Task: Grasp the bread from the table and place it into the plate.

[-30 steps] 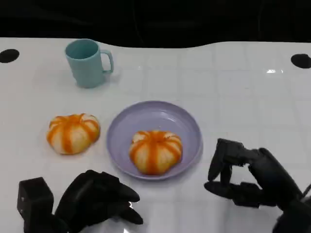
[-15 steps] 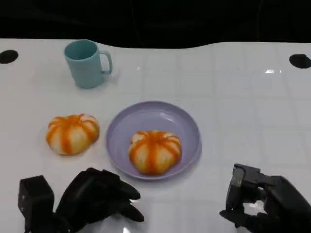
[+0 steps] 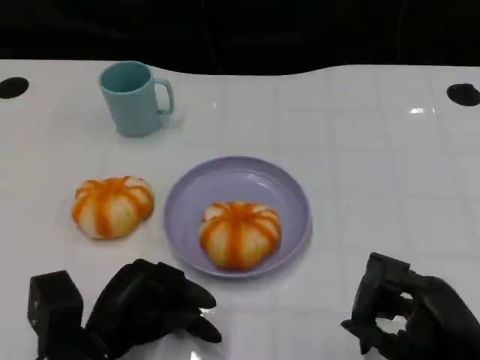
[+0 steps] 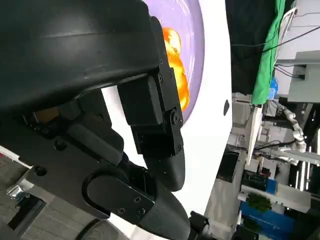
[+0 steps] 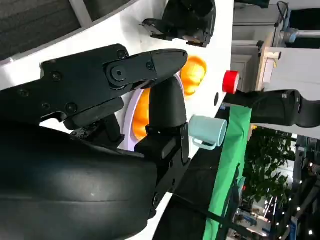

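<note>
A lavender plate (image 3: 225, 180) lies mid-table with an orange-striped bread (image 3: 238, 234) in its near half. A second bread (image 3: 112, 205) lies on the table just left of the plate. My left hand (image 3: 146, 307) rests at the near left edge, fingers loosely apart and holding nothing. My right hand (image 3: 409, 319) sits low at the near right, well clear of the plate, with fingers closed and nothing in them. In the left wrist view, the plate (image 4: 195, 30) and its bread (image 4: 176, 62) lie beyond my fingers (image 4: 155, 125). The right wrist view has both breads (image 5: 194, 72) past my fingers (image 5: 125, 75).
A teal mug (image 3: 135, 97) stands at the far left, handle pointing right; the right wrist view also has this mug (image 5: 210, 131). Dark round holes (image 3: 463, 94) mark the table's far corners. White table stretches to the right of the plate.
My right hand has pulled back from beside the plate toward the near edge and sunk lower in the picture. The breads, plate and left hand stay put.
</note>
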`<state>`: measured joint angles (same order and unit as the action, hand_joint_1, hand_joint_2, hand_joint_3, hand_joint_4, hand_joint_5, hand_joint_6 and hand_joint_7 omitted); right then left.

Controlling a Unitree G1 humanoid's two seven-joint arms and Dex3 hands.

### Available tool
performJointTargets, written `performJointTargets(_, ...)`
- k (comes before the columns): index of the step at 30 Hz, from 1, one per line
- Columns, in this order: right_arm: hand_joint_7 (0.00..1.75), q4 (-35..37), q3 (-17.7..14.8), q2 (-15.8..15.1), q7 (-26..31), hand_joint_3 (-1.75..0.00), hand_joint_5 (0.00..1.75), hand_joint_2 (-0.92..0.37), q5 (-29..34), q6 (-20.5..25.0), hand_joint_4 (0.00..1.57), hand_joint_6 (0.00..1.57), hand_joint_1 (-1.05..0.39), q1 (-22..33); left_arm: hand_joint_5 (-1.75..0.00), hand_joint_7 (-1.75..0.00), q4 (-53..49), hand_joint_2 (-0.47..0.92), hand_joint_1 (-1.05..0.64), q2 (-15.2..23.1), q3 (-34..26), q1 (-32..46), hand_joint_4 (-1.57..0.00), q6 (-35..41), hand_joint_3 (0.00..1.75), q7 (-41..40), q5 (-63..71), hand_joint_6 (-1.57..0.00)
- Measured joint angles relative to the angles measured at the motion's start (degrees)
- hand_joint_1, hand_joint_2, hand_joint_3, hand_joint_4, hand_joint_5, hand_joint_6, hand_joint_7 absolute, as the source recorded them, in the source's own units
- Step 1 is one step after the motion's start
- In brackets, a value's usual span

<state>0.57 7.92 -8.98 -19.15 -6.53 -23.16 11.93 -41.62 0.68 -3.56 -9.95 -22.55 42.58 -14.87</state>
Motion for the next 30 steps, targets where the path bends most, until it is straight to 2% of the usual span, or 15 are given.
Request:
performJointTargets(12, 1.75, 4.24, -0.24, 1.76, 0.01, -0.16, 1.75, -0.92, 0.37, -3.09, 0.82, 0.63, -0.4, -2.02, -0.21, -0.01, -0.05, 0.76, -1.05, 0.49, -0.14, 0.0, -1.57, -0.02, 0.0, 0.07, -0.01, -1.57)
performJointTargets(18, 1.75, 6.65, -1.03, 1.86, 0.04, -0.18, 1.75, -0.92, 1.34, -5.72, 0.79, 0.61, -0.4, -3.05, -0.22, -0.01, -0.75, 0.77, -1.05, 0.75, -0.17, -0.15, -1.57, -0.24, 0.01, 0.07, 0.02, -1.56)
performJointTargets(30, 1.75, 9.14, -1.62, 2.19, 0.05, -0.17, 1.75, -0.92, 2.01, -7.53, 0.79, 0.61, -0.4, -4.37, -0.22, -0.01, -1.39, 0.78, -1.05, 0.92, -0.16, -0.43, -1.57, -0.95, 0.01, 0.07, 0.04, -1.57)
